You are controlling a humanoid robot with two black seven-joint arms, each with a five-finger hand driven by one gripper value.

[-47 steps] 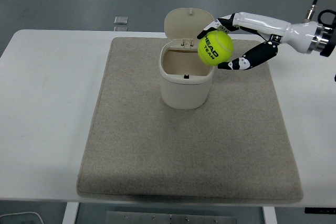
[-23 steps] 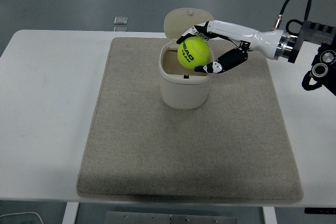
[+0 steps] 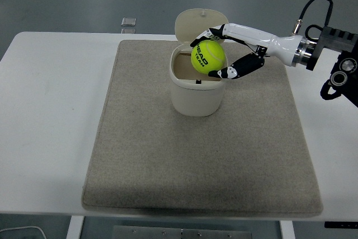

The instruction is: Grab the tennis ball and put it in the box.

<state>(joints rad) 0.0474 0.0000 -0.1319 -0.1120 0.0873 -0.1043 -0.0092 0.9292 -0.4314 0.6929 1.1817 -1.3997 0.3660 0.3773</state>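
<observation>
Below the right hand point(image 3: 219, 54) the white table point(image 3: 50, 110) spreads out, carrying a grey mat point(image 3: 201, 160) that lies under the whole working area. On the mat, directly beneath the fingertips, stands the cream box point(image 3: 197, 89) with its hinged lid point(image 3: 197, 23) tipped up just behind the hand's far fingers. The hand reaches in from the right and is closed around the tennis ball point(image 3: 208, 56) — upper fingers over the top, thumb underneath at the near right. The ball hangs over the right part of the opening, above the rim and not yet inside.

The main risk, as I judge it, is the release point: the ball looks off-centre toward the hand's side, so letting go now could drop it on the rim and send it bouncing onto the mat. The thumb sits close over the near-right rim — lowering further could knock the light box or tip it. The far fingers are near the raised lid, and a nudge there might swing it shut on the opening. A small grey object point(image 3: 128, 22) lies well away past the mat, of no concern. The left arm is out of view.
</observation>
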